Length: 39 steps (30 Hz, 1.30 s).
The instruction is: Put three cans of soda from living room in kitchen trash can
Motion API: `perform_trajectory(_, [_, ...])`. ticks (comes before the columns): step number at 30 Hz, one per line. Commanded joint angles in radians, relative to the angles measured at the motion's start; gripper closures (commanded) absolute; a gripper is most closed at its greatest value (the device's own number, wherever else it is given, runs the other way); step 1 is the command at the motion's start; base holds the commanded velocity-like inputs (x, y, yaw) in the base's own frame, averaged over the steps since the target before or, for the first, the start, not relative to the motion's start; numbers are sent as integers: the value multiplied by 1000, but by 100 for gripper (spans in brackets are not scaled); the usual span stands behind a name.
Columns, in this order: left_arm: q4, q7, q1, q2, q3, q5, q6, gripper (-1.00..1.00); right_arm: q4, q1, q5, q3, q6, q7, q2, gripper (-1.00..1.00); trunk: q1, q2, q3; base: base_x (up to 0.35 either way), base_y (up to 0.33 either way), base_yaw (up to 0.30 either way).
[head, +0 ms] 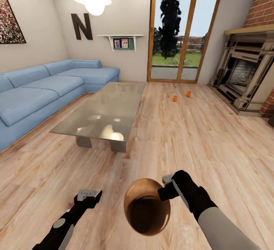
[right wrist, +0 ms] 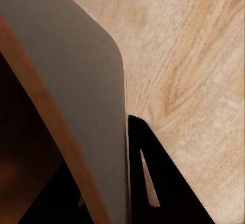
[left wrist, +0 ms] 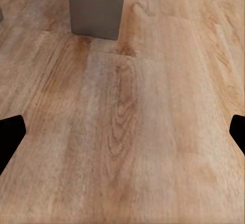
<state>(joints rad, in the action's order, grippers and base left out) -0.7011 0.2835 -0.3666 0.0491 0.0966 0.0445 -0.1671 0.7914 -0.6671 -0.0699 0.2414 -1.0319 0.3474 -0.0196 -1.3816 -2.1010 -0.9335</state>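
Two orange soda cans stand upright on the plank floor far ahead, one [head: 175, 98] slightly nearer than the other [head: 188, 94], in front of the glass doors. A third can is out of view. The copper-brown trash can [head: 146, 206] hangs tilted low in front of me, its mouth turned toward me. My right gripper [head: 164, 189] is shut on its rim, and the right wrist view has the pail's wall [right wrist: 66, 81] pinched beside a dark finger [right wrist: 153, 183]. To the pail's left my left gripper [head: 89, 195] is open and holds nothing, its fingertips wide apart over bare floor [left wrist: 122, 137].
A glass-topped low table [head: 104, 109] stands ahead on the left, and one of its grey legs [left wrist: 97, 7] is close to the left gripper. The blue sofa [head: 42, 90] lines the left wall. The dark fireplace [head: 243, 75] is at the right. Open floor runs between table and fireplace toward the cans.
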Motion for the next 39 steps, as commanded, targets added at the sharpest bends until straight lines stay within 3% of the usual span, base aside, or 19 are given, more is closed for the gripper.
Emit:
perform_trajectory(1, [0, 0, 0, 0, 0, 0, 0, -100, 0, 0, 27, -2, -4, 4, 0, 100, 0, 0, 0, 0, 322, -23])
perform_trajectory(33, [2, -7, 0, 4, 2, -11, -1, -100, 0, 0, 27, -11, -4, 3, 1, 100, 0, 0, 0, 22, 309, -113])
perform_trajectory(35, [7, -9, 0, 12, 3, -13, 9, -100, 1, 0, 27, -11, -4, 0, 1, 100, 0, 0, 0, 215, 204, -31])
perform_trajectory(39, [24, -11, -1, 46, -3, -15, 110, -100, 10, -1, 29, -15, -4, -28, 8, 100, 0, 0, 0, 109, 97, -12])
